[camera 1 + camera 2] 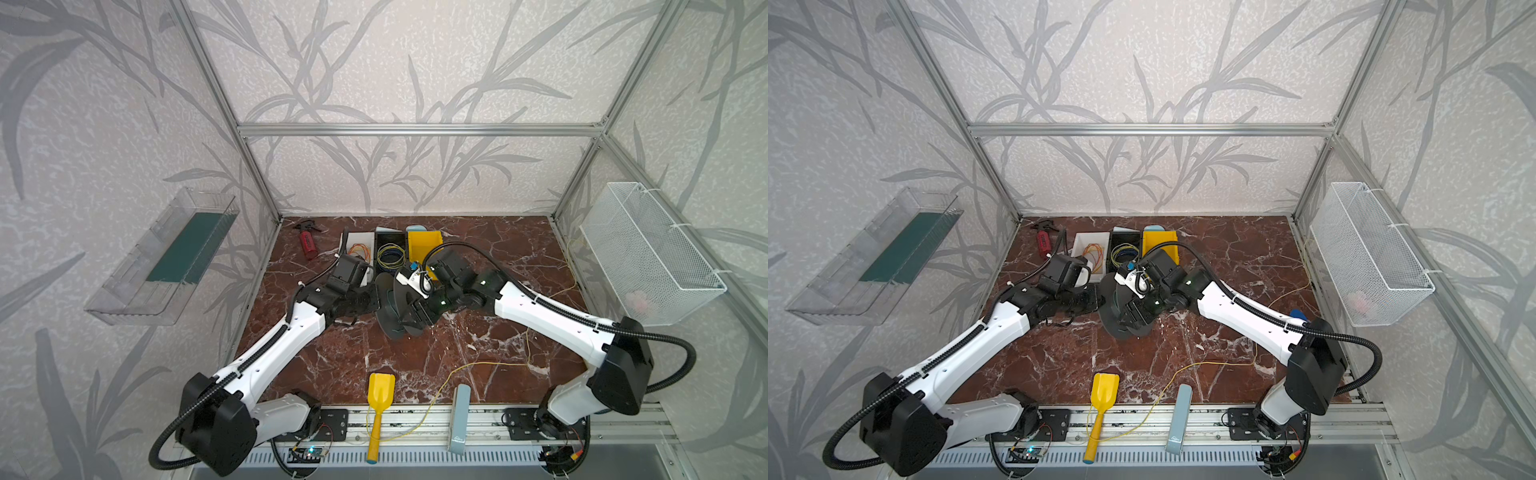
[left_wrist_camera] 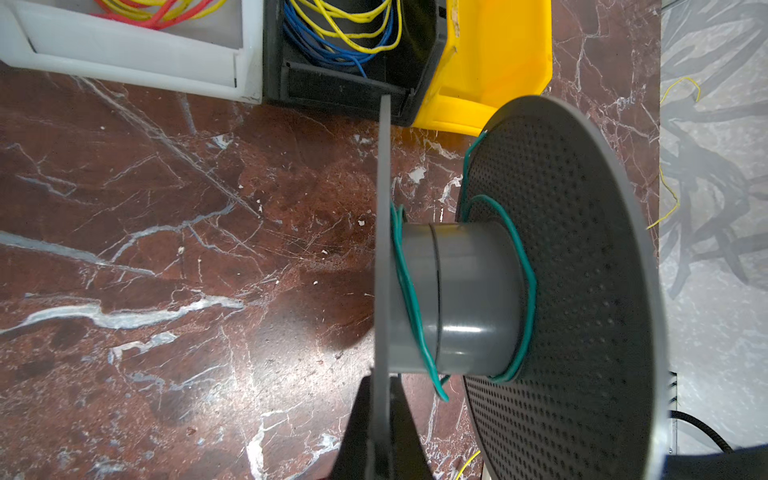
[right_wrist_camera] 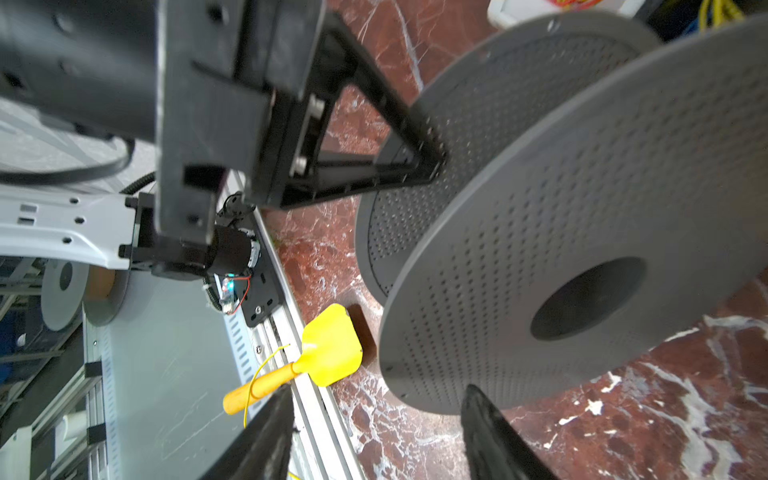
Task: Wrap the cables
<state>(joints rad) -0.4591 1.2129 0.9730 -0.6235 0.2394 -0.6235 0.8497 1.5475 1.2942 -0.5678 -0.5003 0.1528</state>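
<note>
Cables (image 1: 498,363): one thin pale-yellow strand, lying slack on the marble table (image 1: 332,365). Looped across the handle of the yellow scoop (image 1: 380,386) at the front rail, then passing between scoop and grey-blue bar (image 1: 459,415), running right under the right arm and climbing the right wall beside the mesh basket (image 1: 648,257). Well apart from the dark grey spool (image 1: 395,309) at table centre, flanges standing on edge. Left gripper (image 2: 380,386) clenched on the rim of the spool's thin flange, with a few turns of green wire (image 2: 528,282) around the hub. Right gripper (image 3: 376,392) released, fingers (image 3: 494,432) spread wide just beside the perforated flange, grasping nothing. Behind the spool, side by side: white bin (image 1: 358,237) with red-and-orange wires, black bin (image 1: 390,237) with blue-and-yellow wires, yellow bin (image 1: 424,244).
</note>
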